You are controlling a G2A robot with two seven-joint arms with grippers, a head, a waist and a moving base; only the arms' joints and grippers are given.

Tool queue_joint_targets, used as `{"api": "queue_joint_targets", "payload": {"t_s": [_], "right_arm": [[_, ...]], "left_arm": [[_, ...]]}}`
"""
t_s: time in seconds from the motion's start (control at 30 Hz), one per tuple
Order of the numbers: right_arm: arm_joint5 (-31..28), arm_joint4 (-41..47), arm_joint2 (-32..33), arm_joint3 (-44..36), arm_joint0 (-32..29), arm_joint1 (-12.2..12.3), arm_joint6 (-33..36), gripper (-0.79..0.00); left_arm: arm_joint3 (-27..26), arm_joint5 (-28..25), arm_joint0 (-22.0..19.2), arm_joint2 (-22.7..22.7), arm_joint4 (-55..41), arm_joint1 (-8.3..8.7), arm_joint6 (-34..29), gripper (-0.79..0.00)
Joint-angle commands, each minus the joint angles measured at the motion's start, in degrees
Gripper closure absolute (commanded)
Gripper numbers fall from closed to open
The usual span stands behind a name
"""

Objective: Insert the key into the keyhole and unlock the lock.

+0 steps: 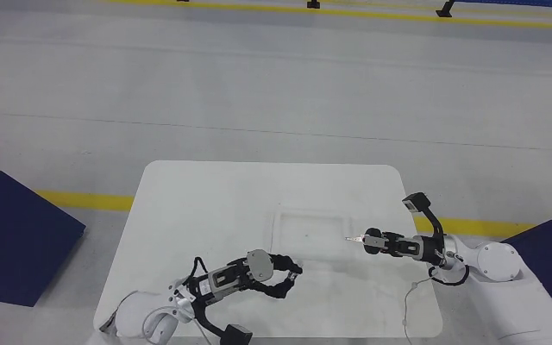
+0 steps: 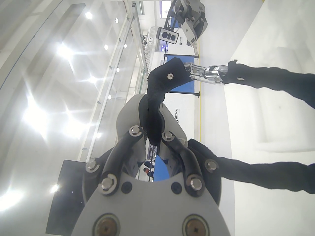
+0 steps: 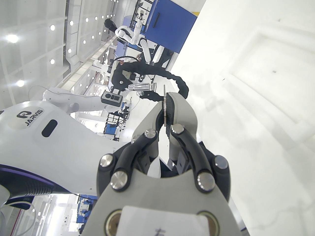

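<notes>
Presently, lock (image 2: 211, 73) clamped between left fingers (image 2: 172, 74), key (image 3: 164, 90) pinched between right fingers (image 3: 182, 109), the two apart.

White table (image 1: 216, 216), grey floor (image 1: 259, 69) with yellow stripe (image 1: 86, 201) at left. Shiny silver lock (image 2: 209, 73) between the ends of its black fabric-covered loop (image 2: 258, 74). Silver key (image 3: 164, 94) against black ribbed pads (image 3: 169, 109).
</notes>
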Motion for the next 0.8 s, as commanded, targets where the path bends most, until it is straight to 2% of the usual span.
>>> {"api": "queue_joint_targets", "payload": {"t_s": [0.0,0.27,0.3,0.33,0.53,0.77], "right_arm": [[0.0,0.0,0.0,0.0,0.0,0.0,0.0,0.0],[0.0,0.0,0.0,0.0,0.0,0.0,0.0,0.0],[0.0,0.0,0.0,0.0,0.0,0.0,0.0,0.0],[0.0,0.0,0.0,0.0,0.0,0.0,0.0,0.0],[0.0,0.0,0.0,0.0,0.0,0.0,0.0,0.0],[0.0,0.0,0.0,0.0,0.0,0.0,0.0,0.0]], "left_arm": [[0.0,0.0,0.0,0.0,0.1,0.0,-0.1,0.0],[0.0,0.0,0.0,0.0,0.1,0.0,-0.1,0.0],[-0.3,0.2,0.2,0.5,-2.0,-0.11,0.5,0.0],[0.0,2.0,0.5,1.4,-9.7,-0.5,2.6,0.0],[10.2,7.5,-4.1,4.5,-23.3,-1.86,15.1,0.0],[18.3,6.8,-9.5,10.2,-36.0,-4.19,24.6,0.0]]}}
